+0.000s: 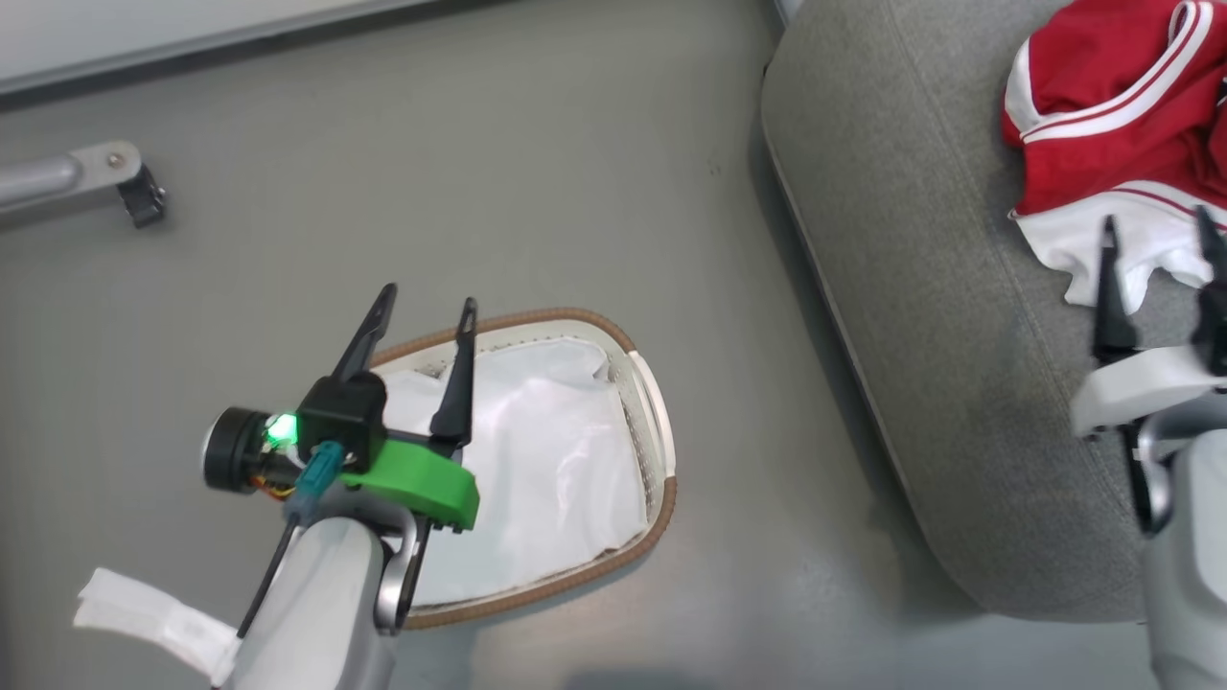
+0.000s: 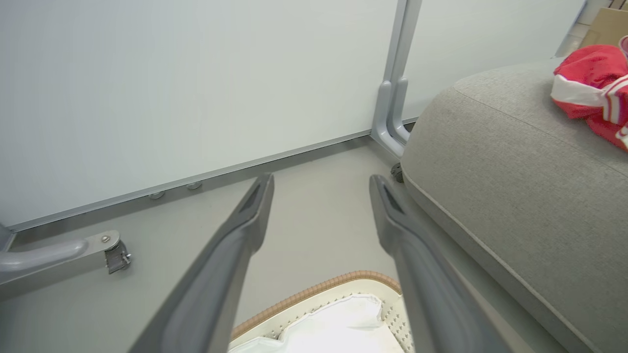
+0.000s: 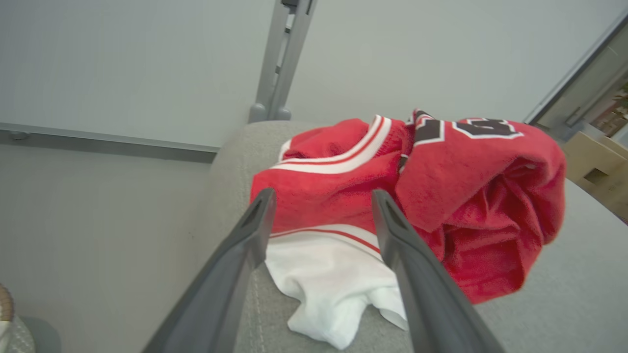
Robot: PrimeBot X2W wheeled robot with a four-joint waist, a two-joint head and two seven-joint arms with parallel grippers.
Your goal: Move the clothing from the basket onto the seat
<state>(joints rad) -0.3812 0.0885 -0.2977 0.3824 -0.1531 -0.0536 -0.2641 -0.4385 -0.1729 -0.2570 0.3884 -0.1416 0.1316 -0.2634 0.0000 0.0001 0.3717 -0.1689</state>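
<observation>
White perforated basket (image 1: 661,422) on floor (image 1: 575,172) at left, brown rim, white liner sheet (image 1: 546,450) inside. Left gripper (image 1: 428,295) over basket's left end, fingers apart. Grey seat (image 1: 911,287) right of basket, not touching it. Red clothing (image 1: 1102,115) heaped on seat. Right gripper (image 1: 1156,218) at heap's white hem, fingers apart, straddling hem; contact cannot be told.

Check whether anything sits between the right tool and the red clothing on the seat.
Nothing visible does. The right tool is open and points straight at the clothing, with a finger on either side of its white hem in the right wrist view. The clothing lies on the seat, and no other object is between them.
</observation>
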